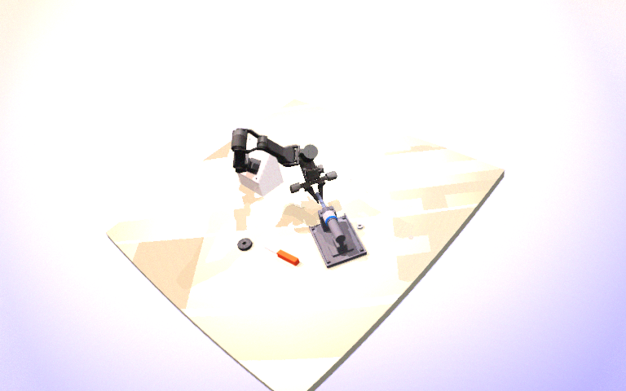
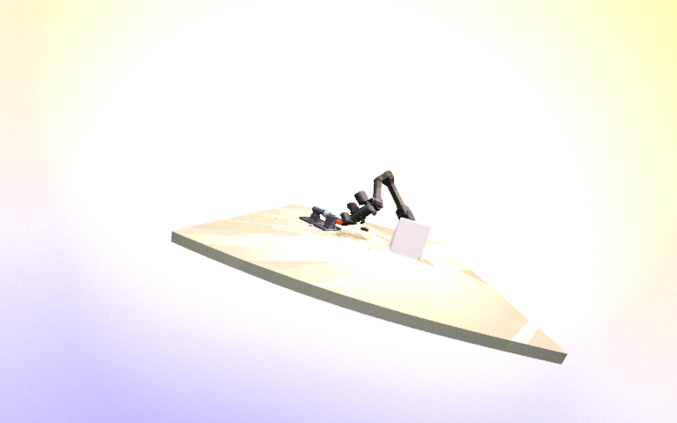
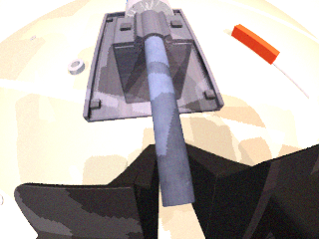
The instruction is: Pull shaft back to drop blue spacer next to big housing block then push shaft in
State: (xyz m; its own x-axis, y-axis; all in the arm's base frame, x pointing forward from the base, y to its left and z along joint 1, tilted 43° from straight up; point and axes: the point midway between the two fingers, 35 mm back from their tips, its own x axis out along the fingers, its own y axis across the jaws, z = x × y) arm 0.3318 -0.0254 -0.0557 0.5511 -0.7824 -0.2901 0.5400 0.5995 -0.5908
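The blue-grey shaft (image 1: 322,201) (image 3: 164,117) runs out of the near support block (image 3: 152,25) of the dark fixture. My gripper (image 1: 318,195) (image 3: 165,149) is shut on its outer part, and the shaft's free end shows between the fingers in the wrist view. The blue spacer (image 1: 331,217) (image 2: 324,212) is still in line between the grey cylindrical housing (image 1: 336,230) (image 2: 317,210) and a pale spacer (image 1: 328,214). Any gaps between these parts are too small to tell. The shaft inside the housing is hidden.
The fixture's base plate (image 1: 322,252) (image 3: 95,75) lies under the blocks. A small metal ring (image 1: 359,226) (image 3: 76,67) lies beside it. An orange-handled tool (image 1: 288,257) (image 3: 255,44) and a black disc (image 1: 244,244) lie on the other side. A white box (image 1: 270,178) (image 2: 409,239) stands by the arm's base.
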